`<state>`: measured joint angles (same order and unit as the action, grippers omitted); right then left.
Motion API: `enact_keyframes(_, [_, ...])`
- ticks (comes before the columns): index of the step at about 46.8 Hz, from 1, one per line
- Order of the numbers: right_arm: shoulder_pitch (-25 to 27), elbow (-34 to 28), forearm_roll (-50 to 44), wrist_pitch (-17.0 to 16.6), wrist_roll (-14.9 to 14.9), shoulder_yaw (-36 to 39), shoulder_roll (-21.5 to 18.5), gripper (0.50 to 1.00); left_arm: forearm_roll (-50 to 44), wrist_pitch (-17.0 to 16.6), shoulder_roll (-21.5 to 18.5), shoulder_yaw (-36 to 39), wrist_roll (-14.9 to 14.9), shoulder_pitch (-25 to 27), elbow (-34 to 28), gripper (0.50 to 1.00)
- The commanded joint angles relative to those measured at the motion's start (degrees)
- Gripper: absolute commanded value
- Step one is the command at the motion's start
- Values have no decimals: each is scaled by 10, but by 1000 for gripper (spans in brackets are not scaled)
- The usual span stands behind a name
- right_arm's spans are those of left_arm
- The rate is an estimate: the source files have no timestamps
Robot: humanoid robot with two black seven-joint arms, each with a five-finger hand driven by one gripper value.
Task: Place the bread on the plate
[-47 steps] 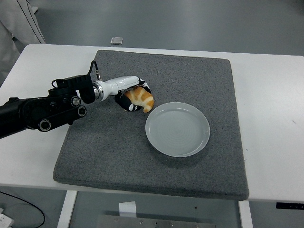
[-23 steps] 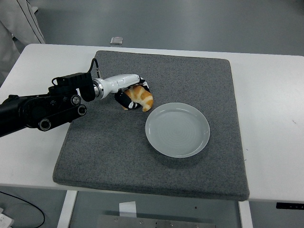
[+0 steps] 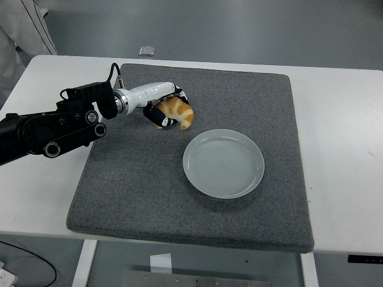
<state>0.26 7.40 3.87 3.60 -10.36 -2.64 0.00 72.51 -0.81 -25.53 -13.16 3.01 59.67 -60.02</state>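
A golden-brown croissant-shaped bread [image 3: 178, 112] is held in my left hand [image 3: 167, 112], whose fingers curl around it above the grey mat [image 3: 149, 191]. The hand sits up and to the left of the pale round plate [image 3: 223, 162], which lies bare on the mat right of centre. Bread and plate are apart, with a strip of mat between them. My left arm [image 3: 54, 128] comes in from the left edge. The right arm does not show.
The grey mat covers most of the white table [image 3: 341, 119]. A small silver object [image 3: 146, 51] lies at the table's far edge. A person's light sleeve [image 3: 24, 30] shows at the top left corner.
My left hand has risen and drawn back up-left with the bread in it, moving a little further from the plate. The plate has not moved.
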Motion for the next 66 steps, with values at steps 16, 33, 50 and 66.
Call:
enact_keyframes(16, [0, 0, 0, 0, 1, 0, 0, 932, -6, 12, -29, -18, 4, 48, -74, 500])
enact_keyframes(33, [0, 0, 0, 0, 0, 0, 0, 932, -7, 34, -50, -20, 5, 102, -137, 500])
enact_keyframes(50, [0, 0, 0, 0, 0, 0, 0, 932, -36, 83, -77, -23, 5, 156, -143, 500])
enact_keyframes(66, [0, 0, 0, 0, 0, 0, 0, 932, -78, 114, -67, -23, 7, 179, -144, 500])
